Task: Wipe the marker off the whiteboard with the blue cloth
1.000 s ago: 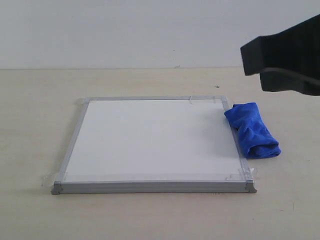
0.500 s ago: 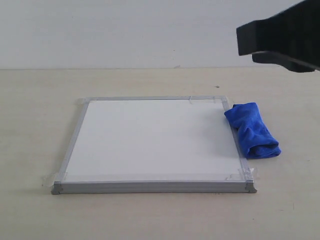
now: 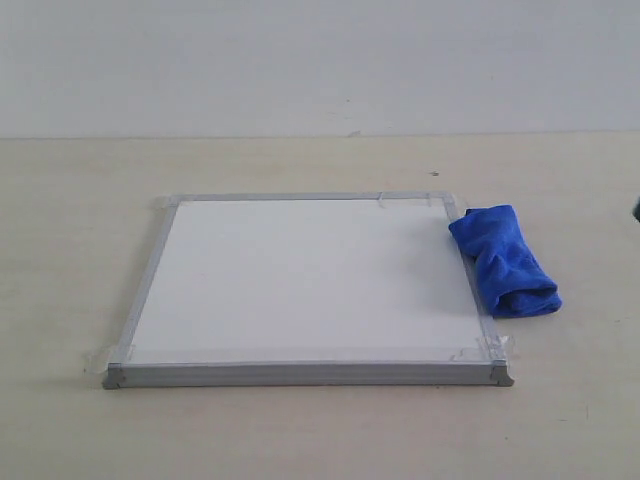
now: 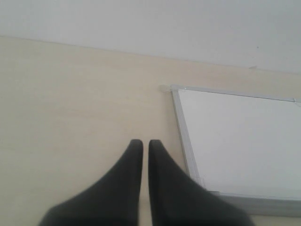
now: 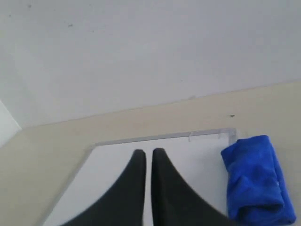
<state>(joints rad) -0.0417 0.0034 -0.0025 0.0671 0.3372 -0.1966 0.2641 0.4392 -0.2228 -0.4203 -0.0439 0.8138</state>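
The board [image 3: 300,280] lies mid-frame on the bench [image 3: 70,180], cloth [image 3: 503,260] against its right edge. Left fingers [image 4: 126,174] and right fingers [image 5: 169,188] are pressed together.

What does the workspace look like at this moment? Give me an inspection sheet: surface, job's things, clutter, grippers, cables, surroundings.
Surface: pale beige table, flat.
Job's things: square white whiteboard with grey metal frame lying flat; no marker line seen on it; bunched royal-blue microfibre cloth at its right edge, overlapping the frame, ungripped.
Clutter: nothing seen.
Grippers: left gripper and right gripper both shut, holding nothing.
Cables: nothing seen.
Surroundings: plain white wall.
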